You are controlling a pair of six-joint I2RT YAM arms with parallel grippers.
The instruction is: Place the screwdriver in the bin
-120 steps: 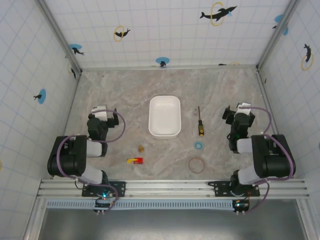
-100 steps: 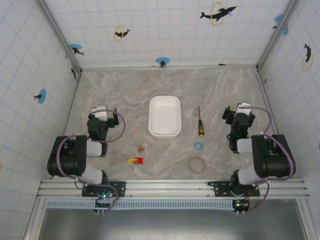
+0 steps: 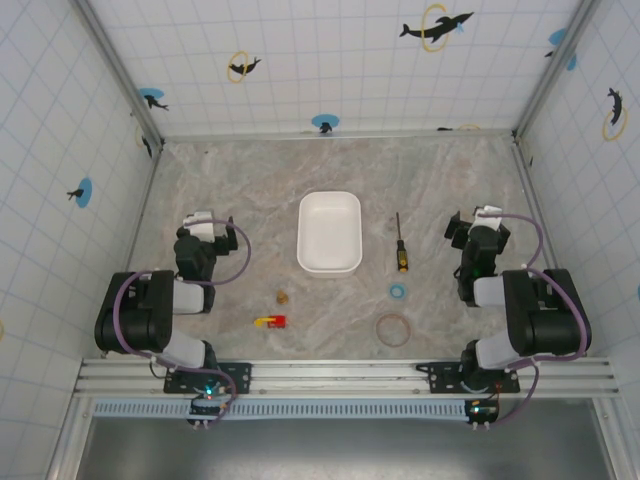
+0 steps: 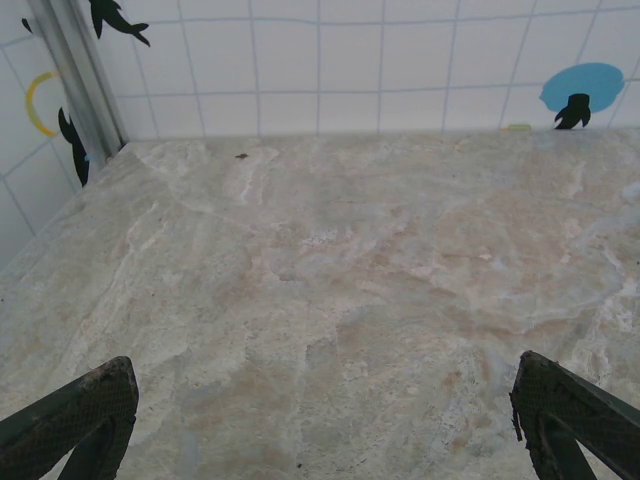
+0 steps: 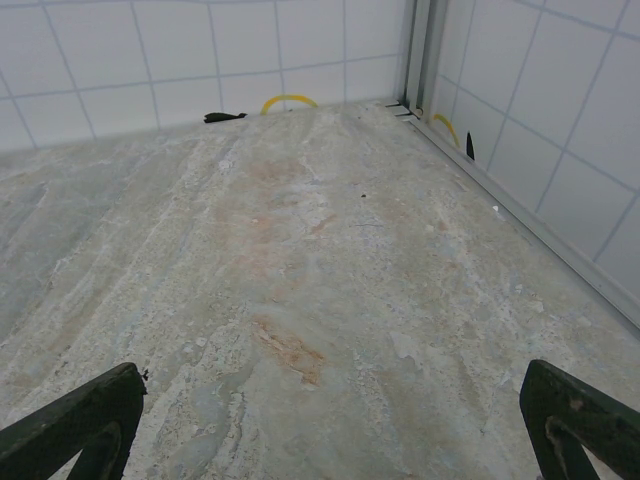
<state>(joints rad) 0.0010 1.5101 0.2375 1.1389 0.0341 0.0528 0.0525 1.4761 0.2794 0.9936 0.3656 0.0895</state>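
The marbled bench [image 3: 440,180] carries the white bin [image 3: 329,233], which sits between the two tools and well apart from each. The left tool [image 3: 204,221] and right tool [image 3: 481,217] are released, fingers spread and empty. The screwdriver [image 3: 400,244] lies between the right tool and the bin.

bin [image 3: 329,234] mid-table, screwdriver [image 3: 400,245] just right of it, apart, small ring [image 3: 398,291] nearer the arms

Counted one screwdriver [image 3: 400,247], one white bin [image 3: 329,233], one small blue ring [image 3: 398,291], one bigger brown ring [image 3: 392,329], one red-and-yellow thing [image 3: 270,321], one tiny brown bit [image 3: 283,296].
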